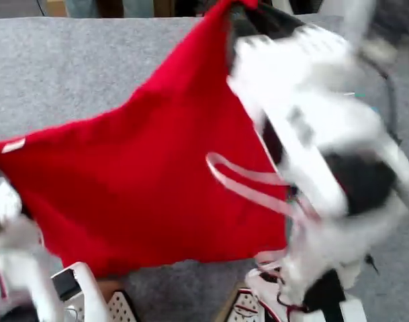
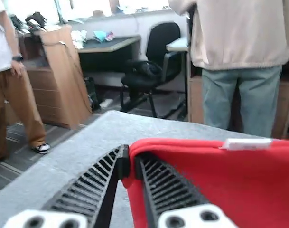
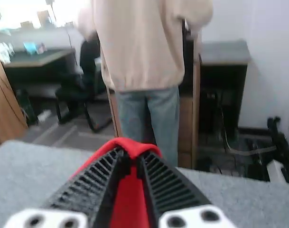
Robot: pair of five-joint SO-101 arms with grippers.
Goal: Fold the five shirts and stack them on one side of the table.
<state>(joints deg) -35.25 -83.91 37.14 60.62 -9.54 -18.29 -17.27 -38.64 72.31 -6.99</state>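
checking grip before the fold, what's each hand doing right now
Left hand: closed on a corner of the red shirt.
Right hand: closed on another part of the red shirt.

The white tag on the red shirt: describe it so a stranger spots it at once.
Find the grey table, then the red shirt held spread over it. Near the corner pinched by the left gripper sits a small white tag, the only white mark on that edge.

Well beyond the left gripper [image 2: 129,161] stand a black office chair [image 2: 161,42], a grey-topped desk [image 2: 108,43] and a wooden cabinet [image 2: 59,71]; beyond the right gripper [image 3: 133,159], a dark cabinet [image 3: 222,90].
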